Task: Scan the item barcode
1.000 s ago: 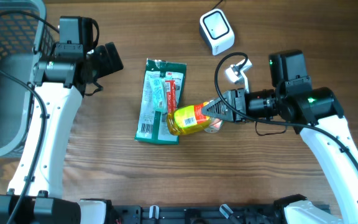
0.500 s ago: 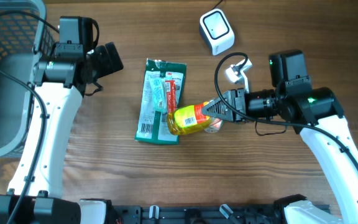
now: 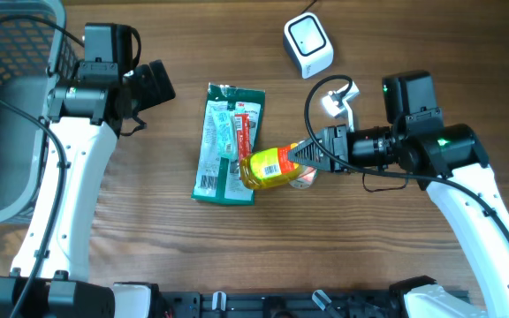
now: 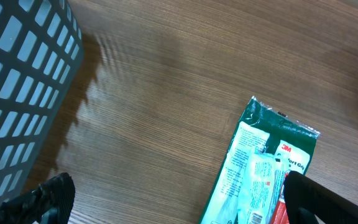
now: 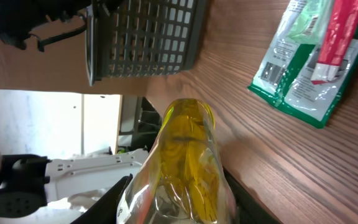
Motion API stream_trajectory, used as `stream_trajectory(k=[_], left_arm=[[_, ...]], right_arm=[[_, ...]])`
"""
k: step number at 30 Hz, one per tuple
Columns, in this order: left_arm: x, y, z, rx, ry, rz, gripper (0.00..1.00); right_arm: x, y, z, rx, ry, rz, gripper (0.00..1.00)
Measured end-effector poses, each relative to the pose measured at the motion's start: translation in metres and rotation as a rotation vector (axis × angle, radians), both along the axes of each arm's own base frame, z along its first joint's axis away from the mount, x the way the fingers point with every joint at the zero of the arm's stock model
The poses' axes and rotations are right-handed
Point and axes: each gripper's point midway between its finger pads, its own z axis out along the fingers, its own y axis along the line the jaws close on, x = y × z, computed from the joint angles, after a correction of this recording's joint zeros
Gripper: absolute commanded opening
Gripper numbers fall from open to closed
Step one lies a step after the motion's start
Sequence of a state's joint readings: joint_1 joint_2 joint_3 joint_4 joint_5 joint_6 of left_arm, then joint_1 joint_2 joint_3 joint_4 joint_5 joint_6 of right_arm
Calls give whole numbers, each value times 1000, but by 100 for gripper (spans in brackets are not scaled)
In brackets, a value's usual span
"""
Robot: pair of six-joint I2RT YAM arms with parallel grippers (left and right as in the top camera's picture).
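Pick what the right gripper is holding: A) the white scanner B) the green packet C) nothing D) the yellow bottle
D: the right gripper is clamped on the yellow bottle, while the green packet lies flat on the table and the white scanner sits apart at the far edge.

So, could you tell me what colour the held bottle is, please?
The bottle is yellow with a red-and-white label; the overhead view shows it best.
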State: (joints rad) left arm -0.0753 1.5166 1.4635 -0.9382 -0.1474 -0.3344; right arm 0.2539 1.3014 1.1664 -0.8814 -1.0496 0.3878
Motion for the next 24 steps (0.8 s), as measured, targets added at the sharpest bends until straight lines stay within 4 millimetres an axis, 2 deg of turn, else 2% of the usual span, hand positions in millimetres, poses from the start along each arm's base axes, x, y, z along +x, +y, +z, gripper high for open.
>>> stream_trajectory(k=[16,24], left_arm=[[0,0,0,0,0,0,100],[0,0,0,0,0,0,100]], right_arm=[[1,0,0,-2,-1,-2,4],[11,2,5,6,-72,-11,4]])
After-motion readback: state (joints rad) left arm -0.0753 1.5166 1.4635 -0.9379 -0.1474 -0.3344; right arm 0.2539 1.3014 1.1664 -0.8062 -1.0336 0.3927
